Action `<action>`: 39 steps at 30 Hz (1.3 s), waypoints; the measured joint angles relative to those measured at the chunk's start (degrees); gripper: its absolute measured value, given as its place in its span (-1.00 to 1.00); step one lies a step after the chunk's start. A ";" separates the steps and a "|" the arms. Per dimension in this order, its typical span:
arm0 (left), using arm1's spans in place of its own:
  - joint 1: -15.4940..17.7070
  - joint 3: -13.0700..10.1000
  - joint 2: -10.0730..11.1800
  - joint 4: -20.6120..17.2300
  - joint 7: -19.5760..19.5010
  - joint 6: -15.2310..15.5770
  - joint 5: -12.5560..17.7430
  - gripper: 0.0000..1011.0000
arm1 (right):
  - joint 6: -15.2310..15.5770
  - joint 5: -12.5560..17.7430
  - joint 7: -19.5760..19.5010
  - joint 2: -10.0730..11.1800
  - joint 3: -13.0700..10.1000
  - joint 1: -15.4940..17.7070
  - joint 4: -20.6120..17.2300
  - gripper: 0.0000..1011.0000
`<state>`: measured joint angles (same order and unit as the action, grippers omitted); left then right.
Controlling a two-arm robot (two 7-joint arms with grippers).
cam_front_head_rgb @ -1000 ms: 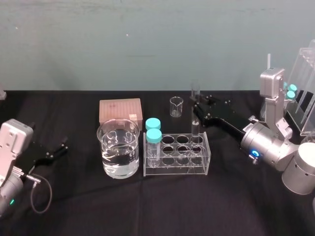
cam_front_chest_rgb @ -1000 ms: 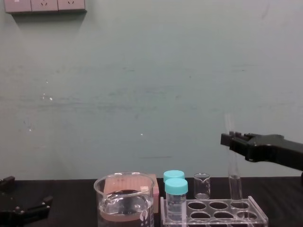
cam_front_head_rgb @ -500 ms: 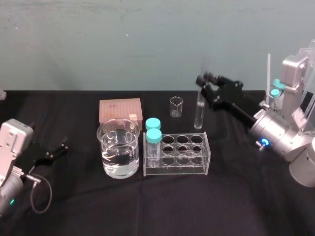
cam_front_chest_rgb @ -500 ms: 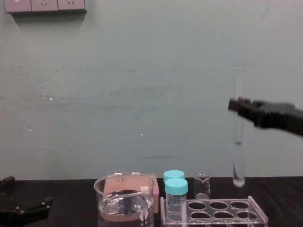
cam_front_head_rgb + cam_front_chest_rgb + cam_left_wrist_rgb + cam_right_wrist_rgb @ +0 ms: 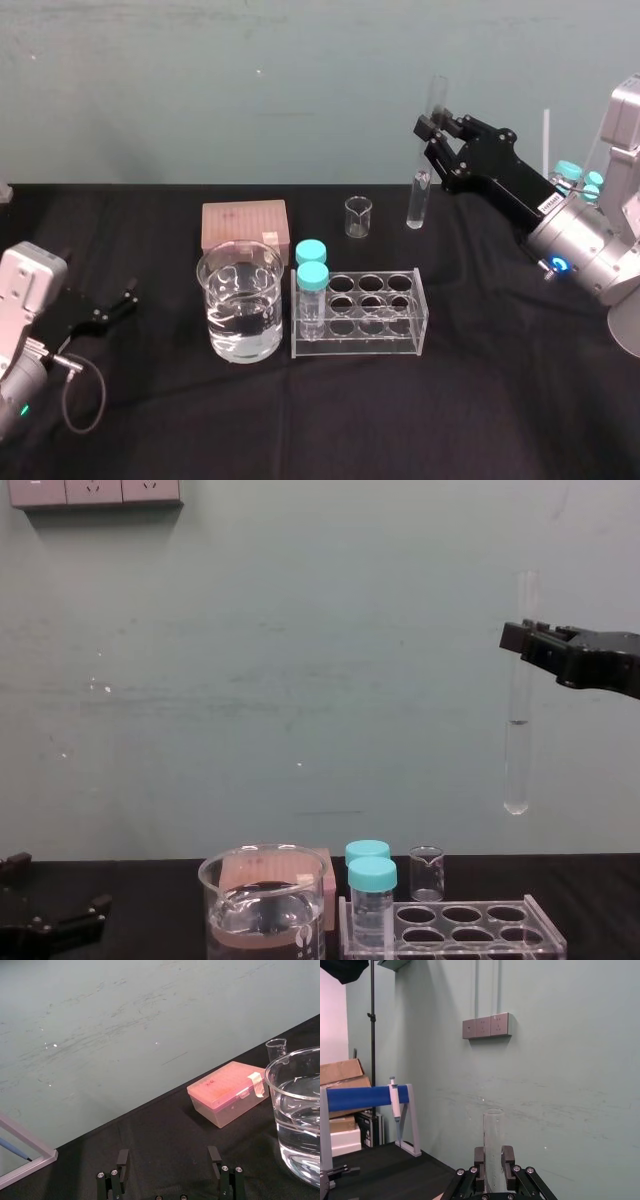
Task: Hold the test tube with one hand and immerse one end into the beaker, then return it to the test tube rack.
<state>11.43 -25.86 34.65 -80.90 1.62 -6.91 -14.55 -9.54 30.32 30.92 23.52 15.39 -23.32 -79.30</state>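
R gripper [image 5: 516,640] pinches test tube [image 5: 517,770] near its top; tube upright, well above test tube rack [image 5: 360,345], right end. Poss. liquid inside. The beaker [image 5: 240,300] just left of rack. L gripper [image 5: 168,1154] far left of rack, jaws spread.

I am looking at a laboratory bench. On the black-draped desk [image 5: 300,430] stand a beaker [image 5: 240,300] of clear liquid and a clear test tube rack [image 5: 358,346] holding two teal-capped vials [image 5: 312,272]. Nearer the back edge are a tiny beaker [image 5: 357,216] and a pink pipette-tip box [image 5: 244,225]. A test tube [image 5: 517,750] hangs above the desk. Elsewhere on the black cloth a pipette [image 5: 394,1102] hangs on a stand before a plain green wall with sockets [image 5: 486,1026].
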 joint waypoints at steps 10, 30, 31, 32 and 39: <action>0.00 0.00 0.00 0.00 0.00 0.00 0.00 0.98 | 0.50 0.11 -0.19 0.14 0.10 0.14 -0.13 -0.56; 0.00 0.00 0.00 0.00 0.00 0.00 0.00 0.98 | 0.89 0.02 -0.63 0.08 0.57 0.67 -0.58 -0.56; 0.00 0.00 0.00 0.00 0.00 0.00 0.00 0.98 | 0.88 0.01 -0.64 0.08 0.57 0.68 -0.61 -0.56; 0.00 0.00 0.00 0.00 0.00 0.00 0.00 0.98 | 0.86 -0.01 -0.66 0.09 0.57 0.72 -0.63 -0.56; 0.00 0.00 0.00 0.00 0.00 0.00 0.00 0.98 | 0.89 -0.08 -0.82 0.15 0.54 0.92 -0.90 -0.56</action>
<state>11.43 -25.86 34.65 -80.90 1.62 -6.91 -14.55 -8.65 30.24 30.09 23.67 15.93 -22.40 -80.20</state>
